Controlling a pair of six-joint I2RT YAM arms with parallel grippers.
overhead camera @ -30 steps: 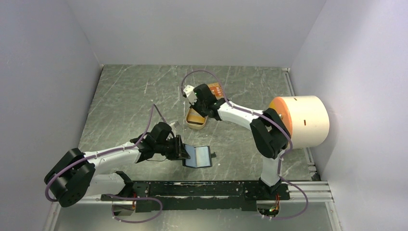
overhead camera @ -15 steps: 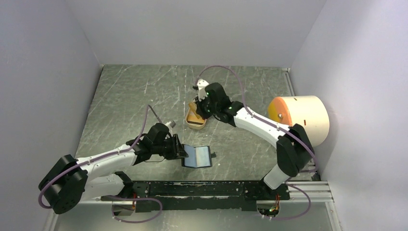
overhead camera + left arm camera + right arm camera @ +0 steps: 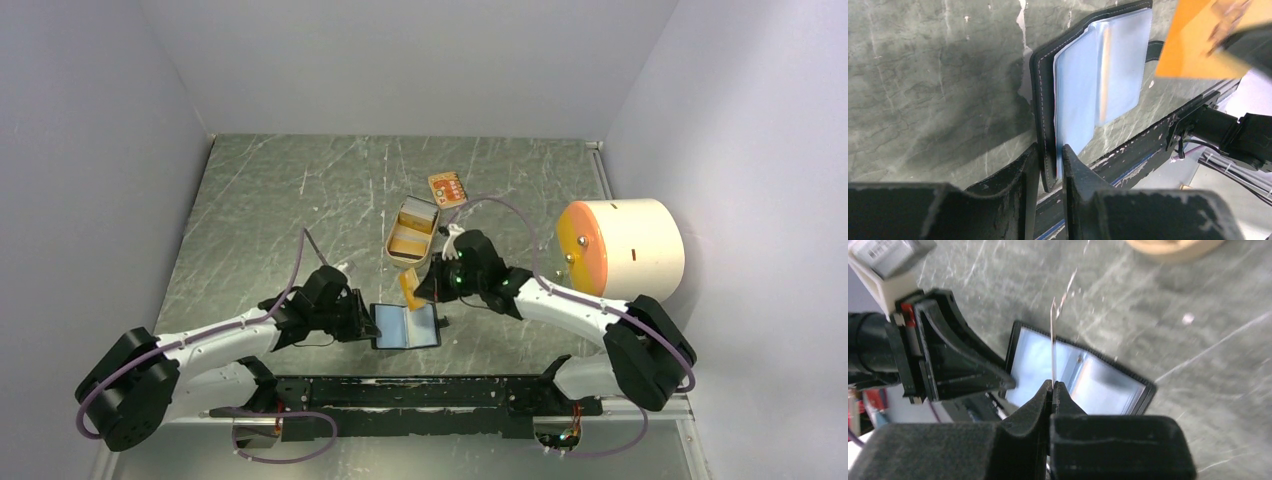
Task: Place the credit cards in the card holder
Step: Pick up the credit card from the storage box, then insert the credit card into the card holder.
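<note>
The white-and-black right arm has swung back from the far tin to the near side. Its right gripper (image 3: 1053,390) now hangs over the open black leather-like card holder (image 3: 410,325), jaws pressed tight on a thin, stiff tan-orange rectangular credit card (image 3: 410,288) held on edge above the holder's middle. Whether the card's free edge touches the sleeves is unclear. The left gripper (image 3: 1050,167) has stayed at the holder's left edge, its fingers pinching the stitched cover. The scratched, marbled grey-green table (image 3: 270,200) looks matte. A smooth cream cylinder with an orange end (image 3: 640,250) lies at the right. The holder lies flat near the front centre, glossy pale-blue sleeves upward. The tan-gold oblong metal tin (image 3: 412,232), now uncovered, lies open farther back.
</note>
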